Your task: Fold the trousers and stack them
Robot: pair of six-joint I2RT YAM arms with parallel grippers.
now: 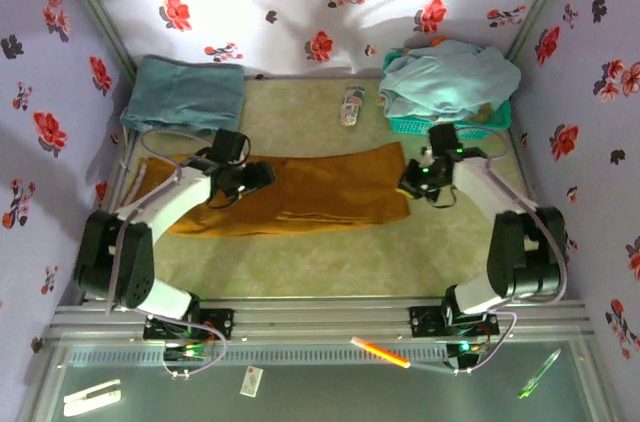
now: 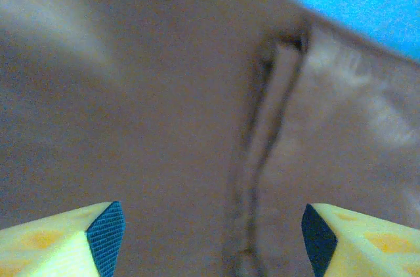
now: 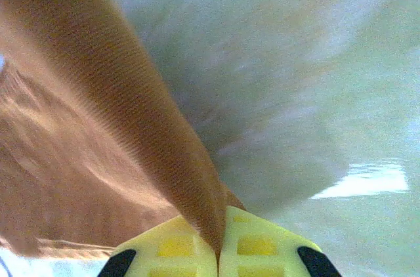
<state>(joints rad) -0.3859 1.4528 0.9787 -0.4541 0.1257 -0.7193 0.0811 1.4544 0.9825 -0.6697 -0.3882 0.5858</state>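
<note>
Across the middle of the counter (image 1: 300, 107), the trousers (image 1: 320, 197) are lying stretched out; the left claw (image 2: 213, 231) is hovering wide open over them, while the right claw (image 3: 218, 251) is pinching their right end tight.

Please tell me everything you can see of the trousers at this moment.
The trousers are mustard-brown cloth, soft, and finely ribbed in the right wrist view. They lie flat across the middle of the table, running left to right as one long band with a few creases, seemingly one leg over the other. The right gripper is shut on their right end and lifts a ridge of cloth. The left gripper is open over their left part, where a raised seam runs.
</note>
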